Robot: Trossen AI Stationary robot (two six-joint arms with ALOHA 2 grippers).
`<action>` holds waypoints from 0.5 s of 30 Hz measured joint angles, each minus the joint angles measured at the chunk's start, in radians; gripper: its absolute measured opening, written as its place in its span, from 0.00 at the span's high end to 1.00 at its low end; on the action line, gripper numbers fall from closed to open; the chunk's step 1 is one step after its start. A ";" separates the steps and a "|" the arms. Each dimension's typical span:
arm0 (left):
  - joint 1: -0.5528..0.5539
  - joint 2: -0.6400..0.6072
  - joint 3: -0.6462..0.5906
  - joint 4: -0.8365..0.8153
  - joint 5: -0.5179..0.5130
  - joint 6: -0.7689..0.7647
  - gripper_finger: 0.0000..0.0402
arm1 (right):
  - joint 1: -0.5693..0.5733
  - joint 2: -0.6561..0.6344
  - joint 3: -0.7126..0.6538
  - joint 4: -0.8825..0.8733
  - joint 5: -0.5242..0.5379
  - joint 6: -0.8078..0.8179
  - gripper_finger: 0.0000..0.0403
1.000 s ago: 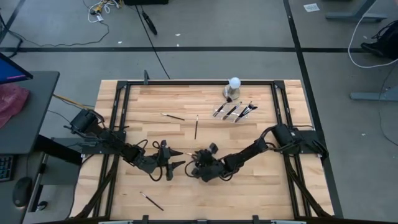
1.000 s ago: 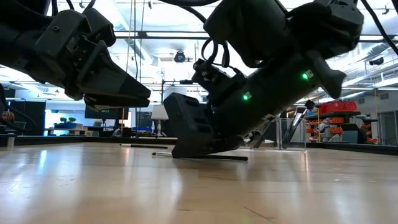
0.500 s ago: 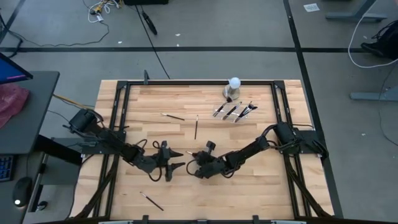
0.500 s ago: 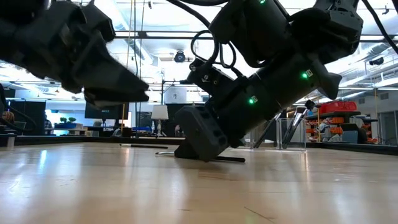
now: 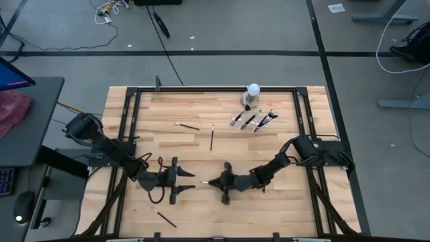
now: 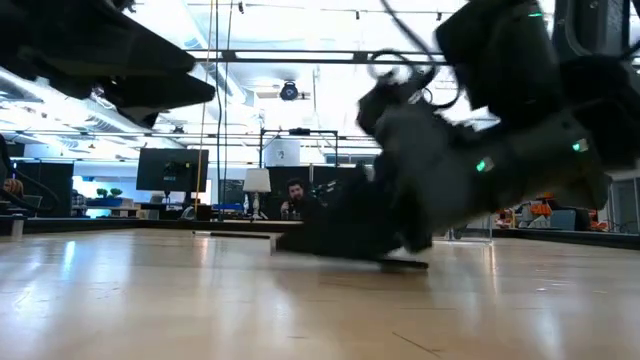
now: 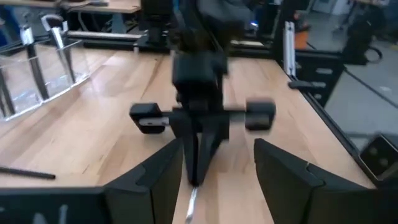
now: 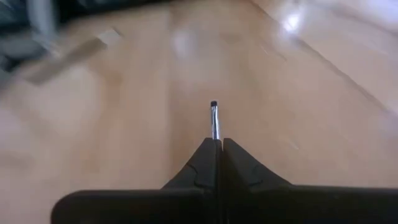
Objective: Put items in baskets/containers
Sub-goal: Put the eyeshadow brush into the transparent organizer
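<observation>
My right gripper point(image 5: 212, 181) is low over the table's near middle, shut on a thin brush point(image 8: 214, 121). The brush's silver ferrule and small dark tip stick out past the fingertips. My left gripper point(image 5: 185, 183) faces it from the left, open, with nothing between its fingers point(image 7: 163, 177). The clear tray point(image 5: 254, 121) stands at the far right of the table with several brushes in it. Loose brushes lie flat on the wood at the far middle point(image 5: 187, 126), beside that point(image 5: 211, 137), and near the front edge point(image 5: 163, 216). My right gripper pinches the brush's shaft point(image 8: 215, 137) between its two fingers, just behind the ferrule. The fingers come nearly level from the table's right and lie along the brush. The tip end point(image 8: 213, 105) points toward my left gripper; the handle end is hidden by the fingers.
A white ball on a grey round base point(image 5: 252, 90) stands at the far edge beside the tray. A black frame point(image 5: 201, 88) runs round the tabletop. Bare wood lies between the grippers and the tray.
My right gripper has tipped from steeply downward to nearly level and gone slightly toward the near edge; its fingers now point at the table's left. My left gripper has drawn back toward the near left and risen.
</observation>
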 joint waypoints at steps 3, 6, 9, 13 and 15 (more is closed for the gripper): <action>-0.015 0.000 0.000 0.000 -0.003 0.032 0.50 | 0.013 -0.005 -0.037 0.198 -0.022 -0.023 0.98; -0.017 0.000 0.000 0.000 -0.001 0.057 0.50 | 0.022 -0.005 -0.050 0.300 -0.014 -0.055 0.98; -0.016 0.002 0.000 0.000 0.050 0.084 0.50 | 0.027 -0.005 -0.050 0.397 -0.034 -0.102 0.98; -0.013 0.002 0.002 0.005 0.088 0.092 0.50 | 0.027 -0.007 -0.049 0.513 -0.152 -0.148 0.98; -0.007 0.002 0.002 0.016 0.091 0.093 0.50 | 0.027 -0.007 -0.047 0.547 -0.174 -0.159 0.98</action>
